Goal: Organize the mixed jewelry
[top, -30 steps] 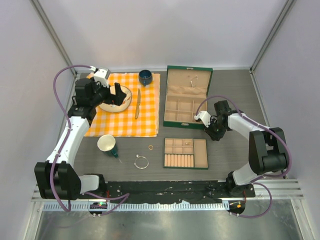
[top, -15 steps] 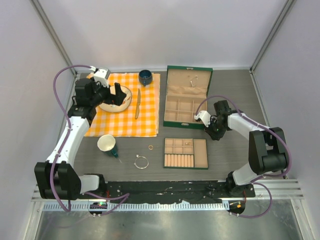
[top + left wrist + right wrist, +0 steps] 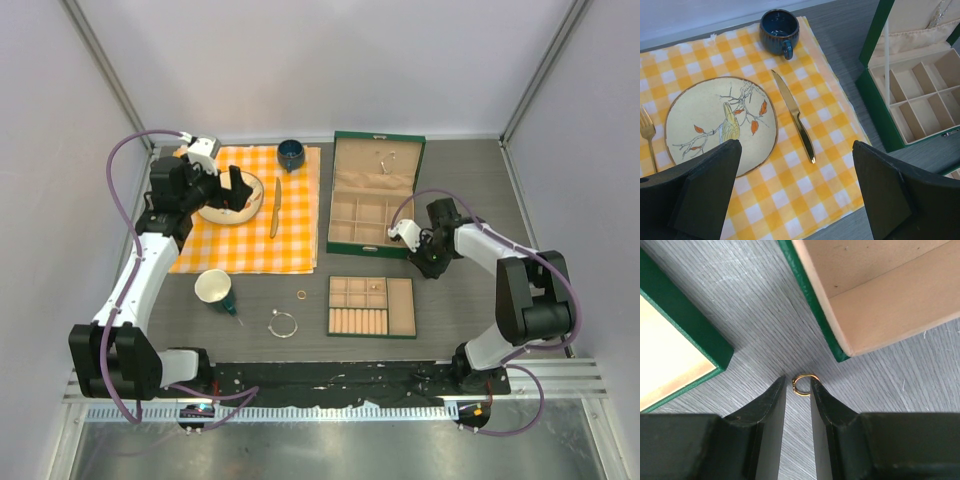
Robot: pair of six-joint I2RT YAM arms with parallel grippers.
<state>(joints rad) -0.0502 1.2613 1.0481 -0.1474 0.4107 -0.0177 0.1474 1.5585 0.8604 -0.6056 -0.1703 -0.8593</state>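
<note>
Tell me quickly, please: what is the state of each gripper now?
Left gripper: open, holding nothing.
Right gripper: part open, holding nothing, the small gold ring between its fingertips.

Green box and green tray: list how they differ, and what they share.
The green box has a lid raised open; the green tray has no lid. The box is the larger and sits behind; the tray lies in front of it. The tray has a row of ring rolls along its near edge; the box shows only plain compartments. Both are green outside, beige-lined and divided.
</note>
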